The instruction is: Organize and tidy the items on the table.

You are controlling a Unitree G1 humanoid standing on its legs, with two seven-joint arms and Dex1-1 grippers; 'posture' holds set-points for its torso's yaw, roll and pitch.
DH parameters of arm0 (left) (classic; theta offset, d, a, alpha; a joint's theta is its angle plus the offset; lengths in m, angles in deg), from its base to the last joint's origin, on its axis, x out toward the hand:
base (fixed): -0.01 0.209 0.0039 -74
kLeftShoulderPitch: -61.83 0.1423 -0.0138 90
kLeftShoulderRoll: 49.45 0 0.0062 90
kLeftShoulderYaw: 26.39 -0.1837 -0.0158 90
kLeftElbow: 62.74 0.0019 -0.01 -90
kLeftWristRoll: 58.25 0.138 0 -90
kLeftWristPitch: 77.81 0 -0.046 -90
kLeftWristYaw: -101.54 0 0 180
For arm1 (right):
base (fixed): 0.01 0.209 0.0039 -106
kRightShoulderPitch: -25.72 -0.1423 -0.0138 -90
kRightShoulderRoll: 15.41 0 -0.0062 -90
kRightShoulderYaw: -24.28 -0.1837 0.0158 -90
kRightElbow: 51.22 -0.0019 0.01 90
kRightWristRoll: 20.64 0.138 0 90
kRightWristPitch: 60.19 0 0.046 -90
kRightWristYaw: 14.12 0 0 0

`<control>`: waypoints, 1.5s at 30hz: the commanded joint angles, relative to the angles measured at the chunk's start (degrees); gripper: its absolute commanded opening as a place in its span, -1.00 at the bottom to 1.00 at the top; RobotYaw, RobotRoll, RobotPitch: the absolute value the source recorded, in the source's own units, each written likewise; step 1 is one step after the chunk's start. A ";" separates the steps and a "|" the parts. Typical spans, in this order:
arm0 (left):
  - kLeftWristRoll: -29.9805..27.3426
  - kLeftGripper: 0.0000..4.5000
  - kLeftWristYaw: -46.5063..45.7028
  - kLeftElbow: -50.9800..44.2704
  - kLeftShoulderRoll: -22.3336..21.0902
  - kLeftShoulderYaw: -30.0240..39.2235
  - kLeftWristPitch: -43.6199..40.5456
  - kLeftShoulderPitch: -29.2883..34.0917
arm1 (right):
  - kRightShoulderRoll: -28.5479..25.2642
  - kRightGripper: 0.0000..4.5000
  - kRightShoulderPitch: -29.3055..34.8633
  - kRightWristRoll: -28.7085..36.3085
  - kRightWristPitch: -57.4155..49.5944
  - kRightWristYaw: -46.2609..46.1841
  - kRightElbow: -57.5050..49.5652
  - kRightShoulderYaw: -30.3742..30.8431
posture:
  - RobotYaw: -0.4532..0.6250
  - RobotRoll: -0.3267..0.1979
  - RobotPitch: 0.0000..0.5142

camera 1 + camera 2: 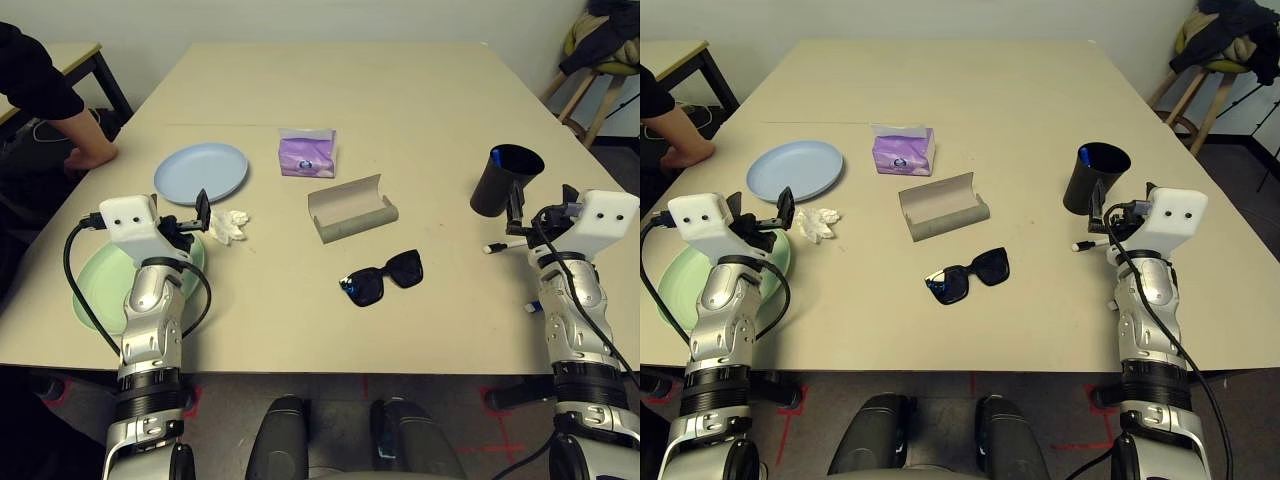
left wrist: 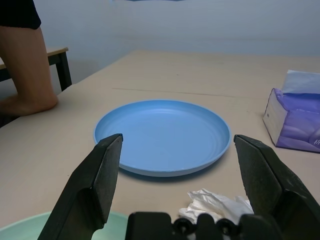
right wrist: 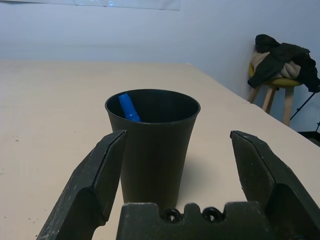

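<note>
The surface (image 1: 420, 120) carried every item, none yet gathered. Largest were the two plates: the blue plate (image 1: 200, 172) lay just ahead of the left pincer (image 2: 175, 150), and the green plate (image 1: 100, 290) sat at the near left edge, partly under that forearm. The case (image 1: 350, 212) lay open at centre, the tissue pack (image 1: 307, 152) behind it and the sunglasses (image 1: 382, 277) in front. The cup (image 3: 152, 145) stood upright directly ahead of the right pincer (image 3: 175, 150), with a blue-capped marker (image 3: 128, 107) inside. Another marker (image 1: 500, 246) lay beside that pincer. A crumpled tissue (image 1: 229, 225) rested just beside the left pincer.

Both pincers stood fully spread and held nothing.

Judgement: no step had begun. Stacking the plates looked a sound opening move; the low rim would need a shallow, edge-on approach. The loose marker should be pinched mid-barrel and dropped into the cup without tipping it. A person's arm (image 1: 60, 110) rested about midway along the left edge and called for clearance.
</note>
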 commanded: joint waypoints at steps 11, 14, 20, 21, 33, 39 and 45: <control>-0.21 1.00 1.44 0.34 -0.07 -0.68 -0.11 -0.93 | 0.43 0.99 -0.28 0.19 -0.67 0.03 -0.77 0.79 | 0.20 0.25 -0.73; -0.89 1.00 2.60 0.05 -0.69 -0.27 -0.47 -0.55 | 0.99 0.99 -0.23 0.17 -0.92 0.32 -1.46 1.60 | 0.20 0.25 -0.70; -2.03 1.00 4.39 -0.42 -2.32 0.62 -1.21 -0.17 | 2.16 0.99 -0.40 0.05 -1.29 0.87 -2.91 3.57 | 0.23 0.25 -0.71; -2.17 1.00 4.66 -0.42 -2.52 0.57 -1.32 -0.20 | 2.23 0.99 -0.56 0.09 -1.40 1.16 -2.98 3.90 | 0.23 0.25 -0.71; -4.66 1.00 9.91 -5.10 -2.26 -2.41 -5.76 1.40 | -0.92 0.99 -0.99 7.58 -2.12 17.12 -0.63 4.94 | 0.28 0.25 -0.76; -4.36 1.00 10.45 -5.97 -1.37 -3.48 -5.62 2.17 | -5.78 0.99 -1.72 10.12 -1.53 32.29 0.78 7.68 | 0.28 0.25 -0.78; -4.46 1.00 10.83 -6.82 -0.82 -4.56 -6.13 2.84 | -11.01 0.99 -0.35 12.25 -3.16 47.63 -1.08 11.99 | 0.26 0.25 -0.77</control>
